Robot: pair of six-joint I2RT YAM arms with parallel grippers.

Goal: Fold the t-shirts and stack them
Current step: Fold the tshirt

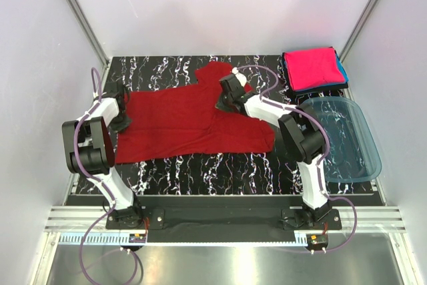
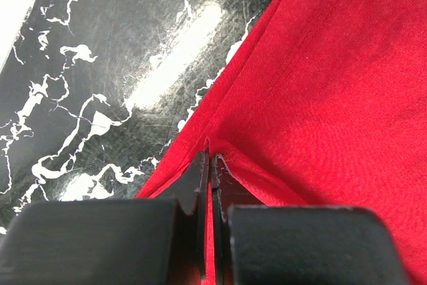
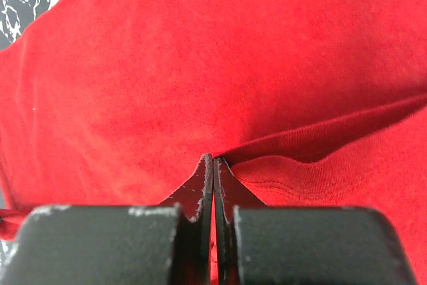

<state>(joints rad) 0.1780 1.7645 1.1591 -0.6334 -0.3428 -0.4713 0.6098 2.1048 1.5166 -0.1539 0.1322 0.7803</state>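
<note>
White walls (image 1: pixel 200 5) box in a black table (image 1: pixel 173 71) veined with white. From above, the red tee (image 1: pixel 180 121) lies spread flat mid-table, its long axis running left to right, one lobe reaching toward the far edge. Which end is the collar I cannot tell. A folded pink tee (image 1: pixel 312 68) sits on a teal tee (image 1: pixel 341 71) in the far right corner, with a blue tub (image 1: pixel 347 145) nearer along the right edge.

The left gripper (image 1: pixel 124 117) is at the red tee's left edge, the right gripper (image 1: pixel 225 101) near its middle. Only the wrist views show the grips: the left fingers (image 2: pixel 197 191) pinch the stitched border beside bare table, and the right fingers (image 3: pixel 200 191) pinch a raised fold.
</note>
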